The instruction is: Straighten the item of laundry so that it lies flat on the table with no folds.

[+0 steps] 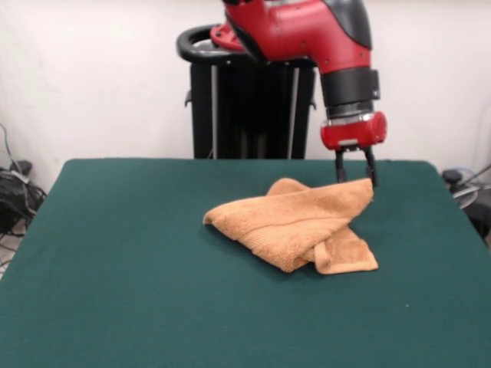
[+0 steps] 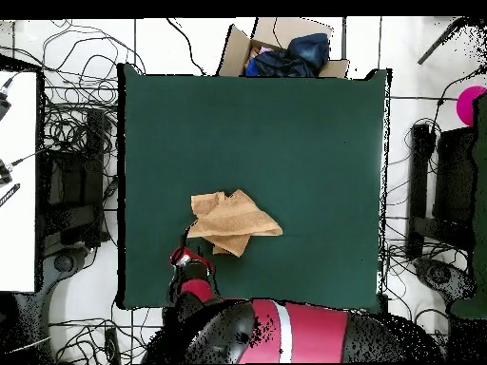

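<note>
Overhead, arm hangs at crumpled towel's far corner

Plainly the red and black arm (image 1: 307,31) reaches down from above, wrist tilted. Its gripper (image 1: 354,178) points down at a slant, the two dark fingers (image 1: 339,167) a narrow gap apart, their tips meeting the raised corner of the towel (image 1: 295,222); whether they pinch it cannot be told. The towel lies bunched and folded near the middle of the green table (image 1: 115,268).
</note>
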Motion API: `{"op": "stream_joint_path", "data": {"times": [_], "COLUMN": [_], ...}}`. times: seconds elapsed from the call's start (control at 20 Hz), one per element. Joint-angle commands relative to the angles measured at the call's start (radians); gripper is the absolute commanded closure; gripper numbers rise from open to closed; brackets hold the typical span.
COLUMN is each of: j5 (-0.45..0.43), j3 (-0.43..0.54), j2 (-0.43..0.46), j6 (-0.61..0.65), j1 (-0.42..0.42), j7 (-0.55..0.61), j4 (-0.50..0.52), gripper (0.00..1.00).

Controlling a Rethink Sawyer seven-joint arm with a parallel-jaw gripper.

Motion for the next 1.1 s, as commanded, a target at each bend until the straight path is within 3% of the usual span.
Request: {"op": "stream_joint_path", "data": {"times": [0.05, 0.6, 1.1], "j5": [0.045, -0.006, -0.001], "j3": [0.029, 0.124, 0.197], "j2": [0.046, 0.073, 0.089], "j6": [-0.081, -0.143, -0.152], "j1": [-0.031, -0.106, -0.137], "j7": [0.266, 0.339, 0.352], "j4": [-0.124, -0.112, -0.097], "gripper": [0.00, 0.00, 0.00]}}
